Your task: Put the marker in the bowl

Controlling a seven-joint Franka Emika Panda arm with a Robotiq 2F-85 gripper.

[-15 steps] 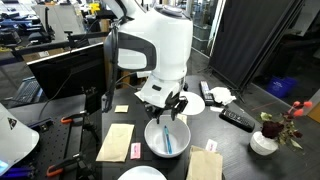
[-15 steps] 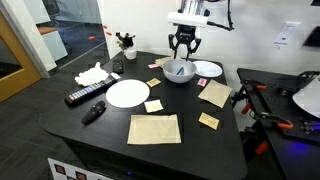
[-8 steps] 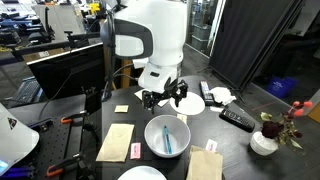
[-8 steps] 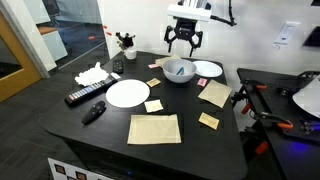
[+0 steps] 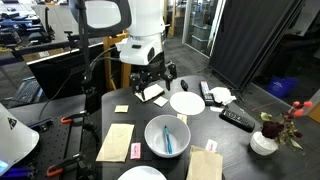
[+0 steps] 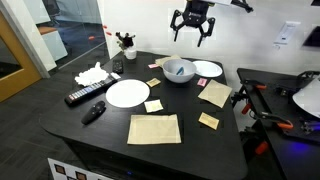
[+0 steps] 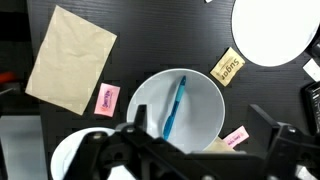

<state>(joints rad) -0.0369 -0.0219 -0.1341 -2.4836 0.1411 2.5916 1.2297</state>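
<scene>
The blue-teal marker (image 7: 174, 107) lies inside the deep white bowl (image 7: 210, 95), leaning against its inner wall; it also shows in an exterior view (image 5: 167, 139). The bowl stands on the black table in both exterior views (image 5: 152, 132) (image 6: 187, 73). My gripper (image 5: 152, 78) (image 6: 194, 27) hangs well above the table, high over the bowl, open and empty. In the wrist view its two dark fingers (image 7: 205, 135) frame the bowl from far above.
Flat white plates (image 5: 187, 103) (image 6: 127, 93), brown napkins (image 6: 154, 128) (image 7: 71, 60), pink and yellow sugar packets (image 7: 107, 99) (image 7: 229, 68), a black remote (image 6: 83, 96), a small flower vase (image 5: 265, 140) and crumpled tissue (image 6: 91, 74) lie around the bowl.
My gripper has risen steadily from just above the bowl to high over it. The marker stays in the bowl.
</scene>
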